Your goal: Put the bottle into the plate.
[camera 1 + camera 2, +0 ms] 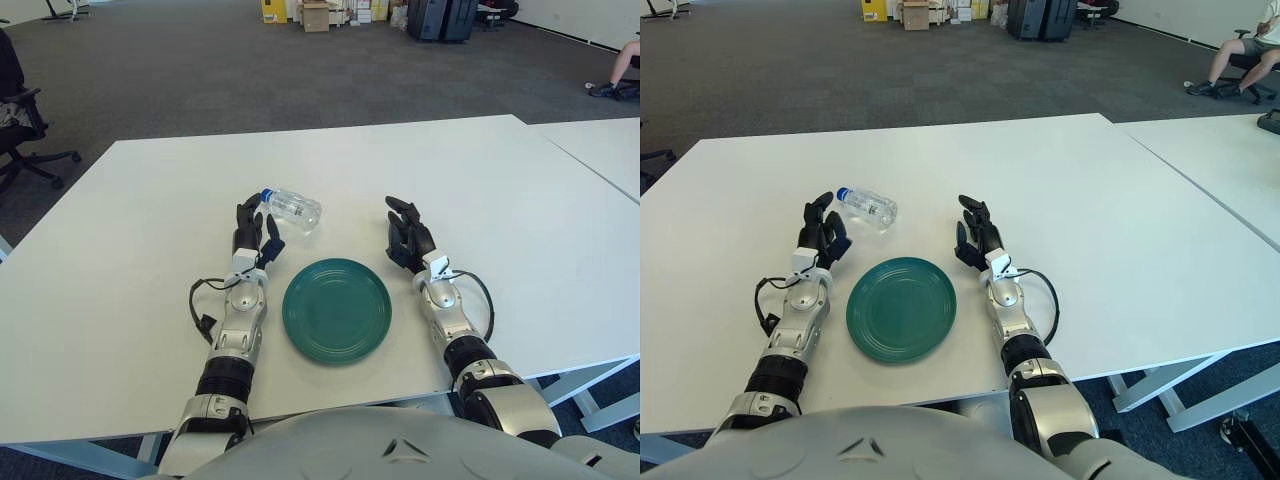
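Observation:
A clear plastic bottle (292,208) with a blue cap lies on its side on the white table, just beyond the plate's far left. A dark green plate (337,309) sits on the table between my two arms and holds nothing. My left hand (256,234) is left of the plate, fingers open, its fingertips just short of the bottle's cap end and not holding it. My right hand (406,234) is right of the plate, fingers open and holding nothing.
The white table (150,210) stretches wide on both sides; a second table (600,150) joins it at the right. Beyond are grey carpet, an office chair (20,130) at far left, boxes at the back and a seated person's legs (620,70) at far right.

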{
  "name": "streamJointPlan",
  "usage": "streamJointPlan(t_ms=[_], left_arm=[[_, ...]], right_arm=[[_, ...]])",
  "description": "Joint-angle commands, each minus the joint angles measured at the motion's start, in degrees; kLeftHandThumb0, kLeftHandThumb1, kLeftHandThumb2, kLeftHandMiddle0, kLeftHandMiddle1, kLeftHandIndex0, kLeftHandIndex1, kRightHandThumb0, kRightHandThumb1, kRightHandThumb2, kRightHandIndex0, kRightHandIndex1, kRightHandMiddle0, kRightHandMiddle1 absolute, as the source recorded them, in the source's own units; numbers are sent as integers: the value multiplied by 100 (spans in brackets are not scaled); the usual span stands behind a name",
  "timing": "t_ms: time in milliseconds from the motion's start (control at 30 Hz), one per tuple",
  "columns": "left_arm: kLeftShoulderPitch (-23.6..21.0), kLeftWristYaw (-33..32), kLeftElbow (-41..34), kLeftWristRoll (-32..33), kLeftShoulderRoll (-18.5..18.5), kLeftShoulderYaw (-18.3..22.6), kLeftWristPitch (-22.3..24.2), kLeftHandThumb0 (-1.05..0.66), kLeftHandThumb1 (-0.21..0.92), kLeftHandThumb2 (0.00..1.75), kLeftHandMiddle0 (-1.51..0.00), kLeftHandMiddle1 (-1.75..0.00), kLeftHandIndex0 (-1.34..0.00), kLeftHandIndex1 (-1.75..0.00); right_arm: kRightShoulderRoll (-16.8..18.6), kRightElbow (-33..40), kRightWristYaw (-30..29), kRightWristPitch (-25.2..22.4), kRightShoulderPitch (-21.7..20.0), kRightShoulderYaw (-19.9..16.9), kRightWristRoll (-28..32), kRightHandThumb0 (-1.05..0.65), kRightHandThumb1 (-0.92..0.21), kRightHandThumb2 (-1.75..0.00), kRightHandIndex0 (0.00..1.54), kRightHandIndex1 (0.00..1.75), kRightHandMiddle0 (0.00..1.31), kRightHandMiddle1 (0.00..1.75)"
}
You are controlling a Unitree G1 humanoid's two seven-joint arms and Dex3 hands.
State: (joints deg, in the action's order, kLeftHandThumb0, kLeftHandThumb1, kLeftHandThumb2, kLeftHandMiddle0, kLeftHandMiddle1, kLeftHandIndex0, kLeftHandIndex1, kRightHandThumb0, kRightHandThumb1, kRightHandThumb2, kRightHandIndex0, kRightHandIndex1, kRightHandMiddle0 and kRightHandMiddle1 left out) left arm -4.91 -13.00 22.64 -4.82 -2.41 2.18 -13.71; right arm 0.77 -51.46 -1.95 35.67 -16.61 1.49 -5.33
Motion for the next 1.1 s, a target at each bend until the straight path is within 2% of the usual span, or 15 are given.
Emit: streamJointPlan(t_ms=[0,100,267,367,400,433,500,567,700,767,900,1067], left_arm=[[-352,90,191,55,232,147,-33,-81,92,87,-35,-1,0,-72],[-593,119,363,-20,494,228,-95,-83,92,84,-35,-1,0,-73],[-882,-185,404,-937,1306,53,-652,-86,92,76,-30,-1,0,-73],[-989,-334,508,-1234,1553,1,-887,-88,92,71,-26,0,0,-68],[-1055,-408,579,-1419,1745,-45,-1082,-88,92,70,-25,0,0,-67],[-1108,-474,642,-1558,1894,-86,-1237,-88,92,64,-23,0,0,-66],[-1368,-877,861,-2266,2397,-328,-1533,-90,92,43,-16,0,0,-59],[-1624,-1202,1044,-2778,2696,-525,-1613,-93,92,32,-11,0,0,-52],[-2158,-1496,1340,-3283,2950,-809,-1581,-97,91,20,-4,0,0,-42],[-2468,-1640,1484,-3584,3073,-1014,-1604,-98,90,17,-2,0,0,-38],[-2772,-1971,1710,-3968,3210,-1331,-1648,-101,89,13,0,0,0,-30],[-3323,-2476,2234,-4666,3341,-1944,-1612,-103,88,11,0,0,0,-26]], right_arm=[[7,-174,-97,-169,197,12,-66,-79,-92,-89,20,0,0,59],[-6,-209,-131,-151,180,34,-95,-79,-92,-90,20,0,0,58],[-19,-273,-86,-107,147,50,-72,-79,-92,-91,21,0,0,59],[-18,-302,-77,-100,131,54,-62,-79,-92,-91,21,0,0,60],[-14,-310,-48,-109,126,45,-37,-79,-92,-91,21,0,0,60],[-12,-316,-25,-115,122,39,-18,-78,-92,-90,21,0,0,60],[-1,-328,50,-99,119,11,49,-77,-92,-90,21,1,0,62],[10,-336,78,-89,117,-11,79,-76,-92,-90,22,1,0,63],[46,-302,69,-186,120,-45,102,-74,-92,-89,22,1,0,64],[104,-68,46,-415,208,-54,133,-73,-92,-88,23,1,0,64],[144,235,89,-655,325,-66,178,-70,-92,-85,24,2,0,63],[173,427,201,-791,394,-88,287,-69,-92,-82,26,2,0,62]])
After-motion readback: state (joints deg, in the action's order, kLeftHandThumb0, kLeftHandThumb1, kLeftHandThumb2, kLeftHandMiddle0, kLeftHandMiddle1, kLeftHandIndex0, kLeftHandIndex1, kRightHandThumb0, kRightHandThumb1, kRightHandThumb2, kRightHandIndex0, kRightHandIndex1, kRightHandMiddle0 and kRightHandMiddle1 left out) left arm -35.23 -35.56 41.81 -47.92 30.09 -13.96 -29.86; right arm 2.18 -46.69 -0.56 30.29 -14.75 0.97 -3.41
